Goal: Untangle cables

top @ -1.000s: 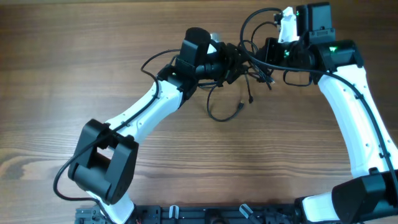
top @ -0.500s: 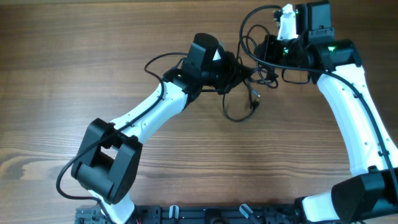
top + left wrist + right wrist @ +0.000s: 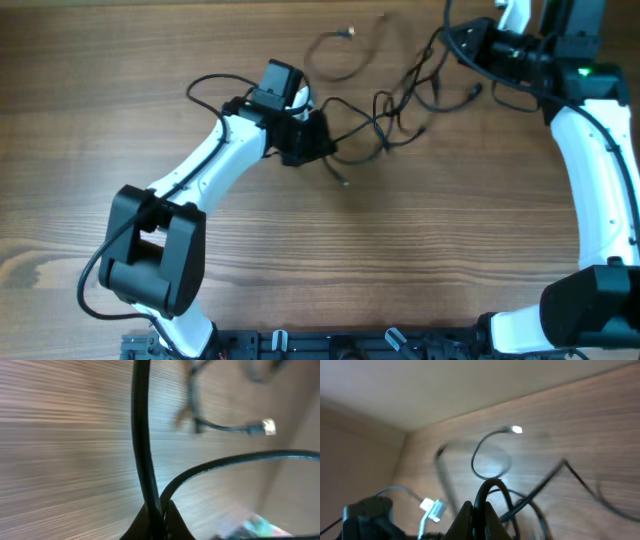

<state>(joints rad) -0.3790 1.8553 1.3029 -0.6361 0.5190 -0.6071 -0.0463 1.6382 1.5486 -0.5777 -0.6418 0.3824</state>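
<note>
The cables (image 3: 392, 108) are thin black cords stretched in a loose tangle between my two grippers. My left gripper (image 3: 322, 143) is shut on one black cord, which runs up through the jaws in the left wrist view (image 3: 142, 435). A plug end (image 3: 269, 426) shows beyond it. My right gripper (image 3: 462, 42) at the far right is shut on a cord loop (image 3: 492, 487). A looped end of the tangle with a small plug swings out toward the far edge; it also shows in the right wrist view (image 3: 490, 457).
The wooden table (image 3: 120, 90) carries only the cords. A short cord end (image 3: 340, 178) hangs below the left gripper. Thicker black arm wires (image 3: 215, 85) loop beside the left wrist. The arm bases sit at the near edge.
The grippers have pulled apart: left moved left and toward me, right moved farther back and right. The tight tangle is now stretched out, and one loop swings out toward the far edge.
</note>
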